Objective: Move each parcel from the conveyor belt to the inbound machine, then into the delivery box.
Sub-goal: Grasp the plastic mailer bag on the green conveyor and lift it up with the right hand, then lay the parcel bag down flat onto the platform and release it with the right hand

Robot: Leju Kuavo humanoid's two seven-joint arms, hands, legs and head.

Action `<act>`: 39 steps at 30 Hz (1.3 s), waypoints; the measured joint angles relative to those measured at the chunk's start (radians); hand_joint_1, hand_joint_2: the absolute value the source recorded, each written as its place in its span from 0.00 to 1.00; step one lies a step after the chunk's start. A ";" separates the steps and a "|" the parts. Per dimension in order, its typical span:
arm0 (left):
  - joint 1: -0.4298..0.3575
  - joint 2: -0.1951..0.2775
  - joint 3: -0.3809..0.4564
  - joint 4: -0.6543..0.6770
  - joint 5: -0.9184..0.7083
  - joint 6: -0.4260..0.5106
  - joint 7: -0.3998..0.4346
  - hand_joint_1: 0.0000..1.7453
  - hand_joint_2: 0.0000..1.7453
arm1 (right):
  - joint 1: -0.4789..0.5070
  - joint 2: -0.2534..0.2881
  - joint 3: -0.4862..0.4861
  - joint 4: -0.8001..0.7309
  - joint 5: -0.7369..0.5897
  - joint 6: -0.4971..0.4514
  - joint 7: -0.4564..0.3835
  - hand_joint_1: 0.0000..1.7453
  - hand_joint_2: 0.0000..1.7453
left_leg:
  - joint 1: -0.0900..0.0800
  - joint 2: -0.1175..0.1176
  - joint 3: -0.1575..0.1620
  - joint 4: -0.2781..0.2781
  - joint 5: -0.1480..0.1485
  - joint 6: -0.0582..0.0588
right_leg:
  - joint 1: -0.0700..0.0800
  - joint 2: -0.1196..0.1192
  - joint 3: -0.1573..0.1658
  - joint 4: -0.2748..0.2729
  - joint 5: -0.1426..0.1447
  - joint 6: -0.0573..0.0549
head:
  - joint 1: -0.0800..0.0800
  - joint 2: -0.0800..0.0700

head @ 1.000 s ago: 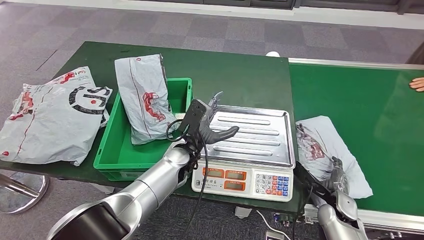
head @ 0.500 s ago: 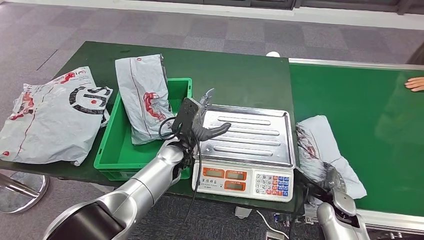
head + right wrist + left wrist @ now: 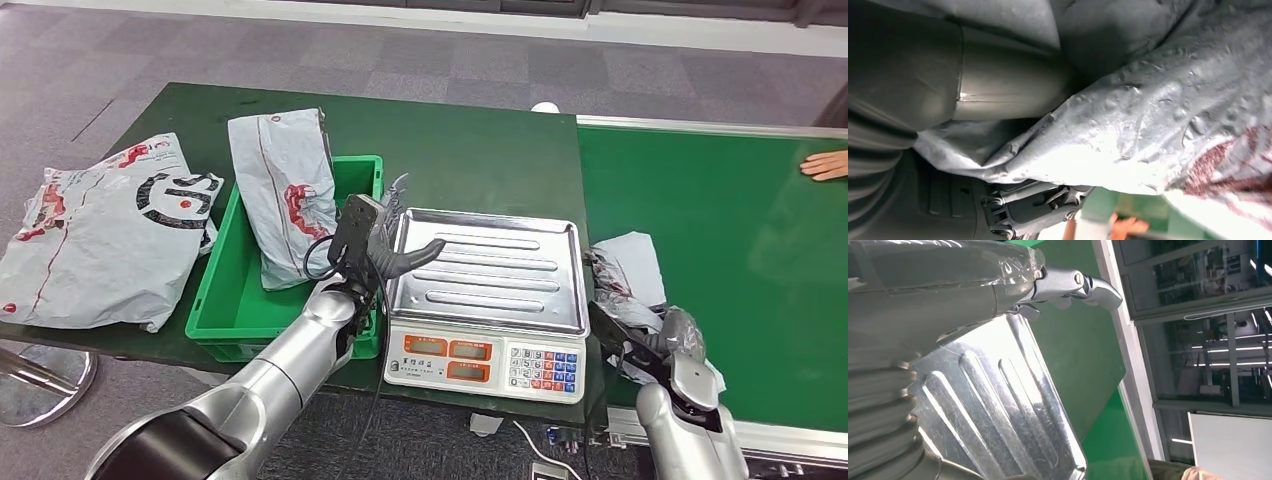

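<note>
Right hand (image 3: 672, 345) grips a crumpled grey parcel (image 3: 628, 285) just right of the scale (image 3: 487, 290). Left hand (image 3: 385, 240) hovers at the scale's left edge, fingers spread, holding nothing.

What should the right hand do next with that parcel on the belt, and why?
Probably lift it and carry it left onto the scale. The right hand already grips the crumpled grey parcel at the conveyor belt's near edge, the scale's steel tray is bare, and the left hand hovers open at the tray's left edge.

The left hand (image 3: 385, 245) hangs with fingers (image 3: 418, 254) spread, while the right hand (image 3: 668, 345) is clenched.
</note>
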 joint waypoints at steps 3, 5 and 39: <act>0.003 0.000 0.026 -0.002 -0.007 -0.004 0.000 0.00 1.00 | 0.005 0.010 -0.001 -0.048 0.011 0.003 0.009 1.00 1.00 | 0.000 0.001 0.000 0.000 0.000 0.000 | 0.000 0.001 -0.001 0.000 0.000 0.000 | 0.000 0.000; 0.004 0.000 0.038 -0.004 -0.009 -0.004 0.000 0.00 1.00 | 0.009 0.014 -0.002 -0.067 0.013 0.003 0.011 1.00 1.00 | 0.000 0.001 -0.001 0.000 0.000 0.000 | 0.000 0.001 -0.001 0.000 0.000 0.000 | 0.000 0.000; 0.013 -0.035 0.123 -0.014 -0.123 -0.061 -0.004 0.00 1.00 | 0.074 -0.002 0.084 -0.448 0.189 -0.167 0.219 1.00 1.00 | 0.000 0.000 -0.003 0.000 0.000 0.000 | -0.001 0.000 -0.002 0.000 0.000 0.000 | 0.000 0.000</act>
